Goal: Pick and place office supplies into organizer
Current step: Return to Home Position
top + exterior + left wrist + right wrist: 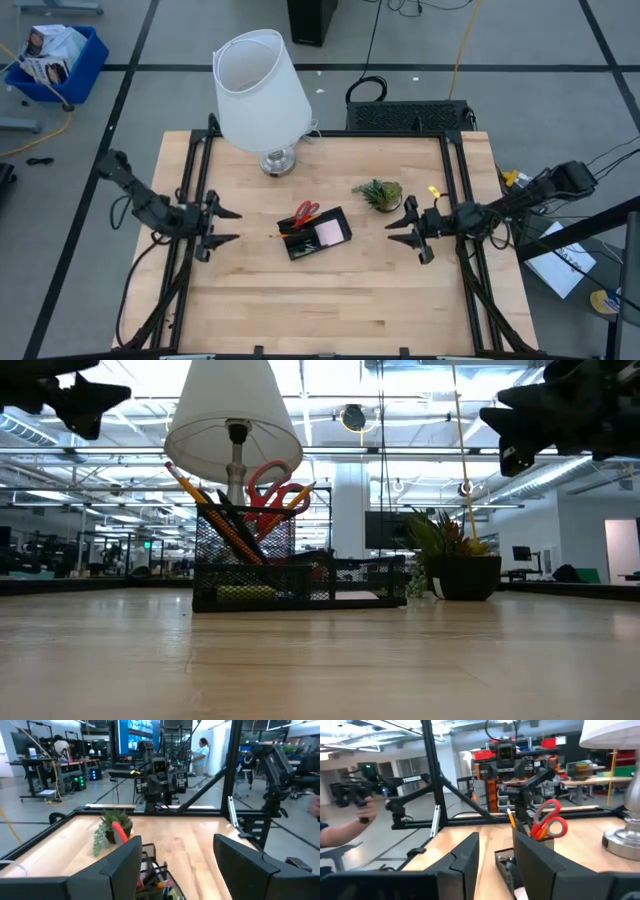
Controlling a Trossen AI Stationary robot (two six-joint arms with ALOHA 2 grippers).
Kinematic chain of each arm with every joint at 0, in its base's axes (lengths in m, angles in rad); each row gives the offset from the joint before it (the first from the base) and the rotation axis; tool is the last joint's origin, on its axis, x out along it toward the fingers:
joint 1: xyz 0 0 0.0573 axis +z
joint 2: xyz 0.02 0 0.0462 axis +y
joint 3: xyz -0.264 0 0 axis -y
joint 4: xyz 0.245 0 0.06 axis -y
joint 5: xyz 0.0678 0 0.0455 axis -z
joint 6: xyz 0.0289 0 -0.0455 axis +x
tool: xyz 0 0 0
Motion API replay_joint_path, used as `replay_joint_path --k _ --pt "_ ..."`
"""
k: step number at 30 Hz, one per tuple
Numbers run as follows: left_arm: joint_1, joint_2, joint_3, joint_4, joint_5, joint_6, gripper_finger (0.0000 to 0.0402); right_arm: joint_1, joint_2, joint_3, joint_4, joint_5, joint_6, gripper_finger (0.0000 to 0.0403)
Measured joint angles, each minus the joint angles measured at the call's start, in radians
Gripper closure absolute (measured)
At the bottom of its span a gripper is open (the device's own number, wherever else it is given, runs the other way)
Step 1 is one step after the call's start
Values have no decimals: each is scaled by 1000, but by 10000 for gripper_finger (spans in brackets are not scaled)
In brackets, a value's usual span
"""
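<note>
The left gripper (229, 226) and right gripper (393, 230) hung released and empty, flanking the black mesh organizer tray (297, 244) holding red-handled scissors (306, 212).

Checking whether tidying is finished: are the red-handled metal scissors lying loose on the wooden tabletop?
No, the red-handled scissors stand handles-up inside the black mesh organizer, not loose on the table.
</note>
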Motion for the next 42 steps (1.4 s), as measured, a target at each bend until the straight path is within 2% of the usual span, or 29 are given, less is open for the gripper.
replay_joint_path --k 4,7,10,14,18,26,30,35,42 --pt "103 -34 -1 -65 104 -18 151 -72 -49 -1 -36 -137 -5 287" --pt "156 -70 -1 -145 153 -25 151 -119 -108 -1 -112 -202 -2 287" --pt "195 -120 -4 -220 143 -50 151 -145 -172 -2 -202 -225 -2 287" --pt "207 -210 -3 -269 196 -18 151 -148 -233 -2 -286 -226 -21 287" --pt "211 -216 -3 -340 132 -21 151 -148 -278 -2 -306 -227 -72 287" --pt "214 -213 -94 -277 137 -92 151 -148 -314 -3 -441 -226 -93 287" --pt "213 -201 -112 -196 185 -46 151 -148 -314 -3 -521 -224 -71 287" --pt "213 -201 -124 -153 248 -21 151 -148 -309 -3 -541 -223 -72 286" --pt "213 -165 -124 -154 251 -14 151 -148 -307 -3 -545 -223 -73 286"
